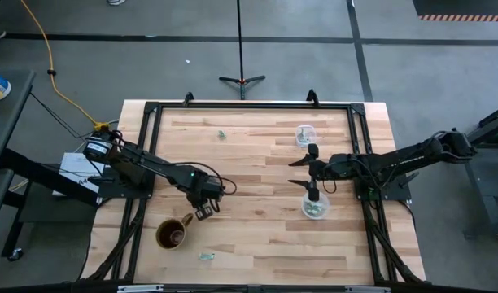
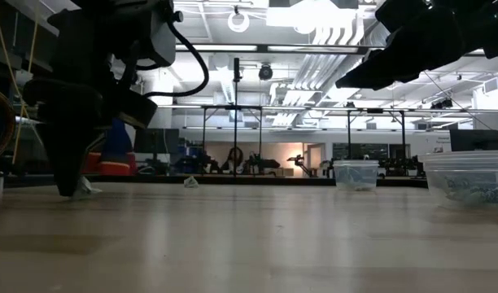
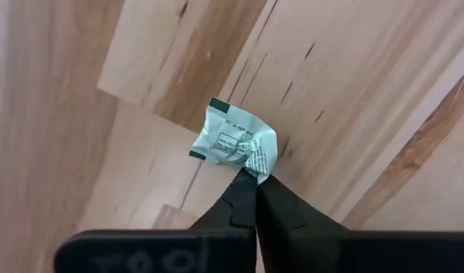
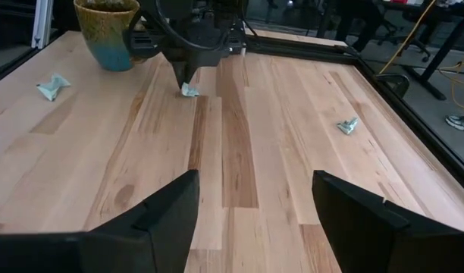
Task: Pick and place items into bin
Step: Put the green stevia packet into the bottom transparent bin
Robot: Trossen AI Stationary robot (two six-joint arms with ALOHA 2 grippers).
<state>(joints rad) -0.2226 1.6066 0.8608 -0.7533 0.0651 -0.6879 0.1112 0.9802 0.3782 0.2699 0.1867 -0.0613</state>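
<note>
The items are small crumpled pale green-silver wrappers. One wrapper (image 3: 230, 139) lies on the wood under my left gripper (image 3: 255, 180), which is shut on it just right of the brown mug (image 1: 172, 234). From the right wrist view this wrapper (image 4: 189, 91) shows below the left gripper (image 4: 180, 76). Other wrappers lie loose on the table: one near the near edge (image 1: 206, 256), one toward the far edge (image 1: 221, 134). My right gripper (image 1: 312, 172) hangs open between two clear bins (image 1: 305, 133) (image 1: 316, 208), touching nothing. My left gripper pinches the wrapper by one crumpled corner (image 3: 256, 163) between its two fingertips (image 3: 243, 193). The fingers come from above, pointing down. The rest of the wrapper spreads out beyond the tips and sits at the table surface (image 2: 88, 189).
The mug (image 4: 109, 30) stands close beside the left gripper. The near bin (image 2: 469, 181) holds several wrappers; the far bin (image 2: 355, 174) stands near the far edge. A black frame (image 1: 249, 106) runs around the table. Bare wood lies across the middle.
</note>
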